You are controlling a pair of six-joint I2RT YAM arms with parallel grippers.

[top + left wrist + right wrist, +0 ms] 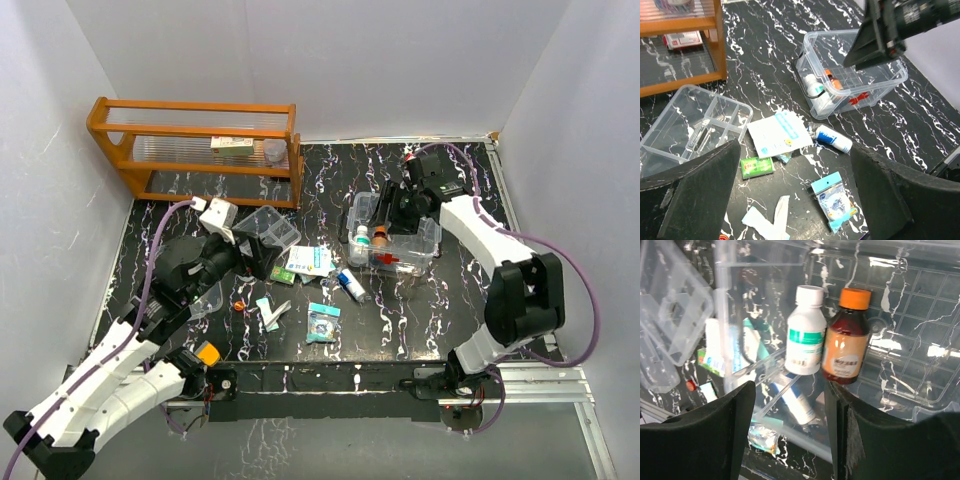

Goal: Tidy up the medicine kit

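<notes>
The medicine kit's clear box [428, 240] with a red front mark stands right of centre, also the box [880, 85] in the left wrist view. Inside it stand a white bottle [805, 337] and an amber bottle [846, 340] with an orange cap. My right gripper [790, 430] hovers over the box [920, 340], open, nothing between its fingers, the bottles just ahead of them. The clear divided tray insert [268, 228] lies on the table left of the box. My left gripper [795, 200] is open above loose items, holding nothing.
On the black marbled table lie a white-and-blue tube [834, 139], a white packet [780, 134], a green packet [756, 166], a blue-carded pack [835, 200] and white strips [767, 220]. An orange wooden rack [200, 150] stands at the back left. White walls enclose the table.
</notes>
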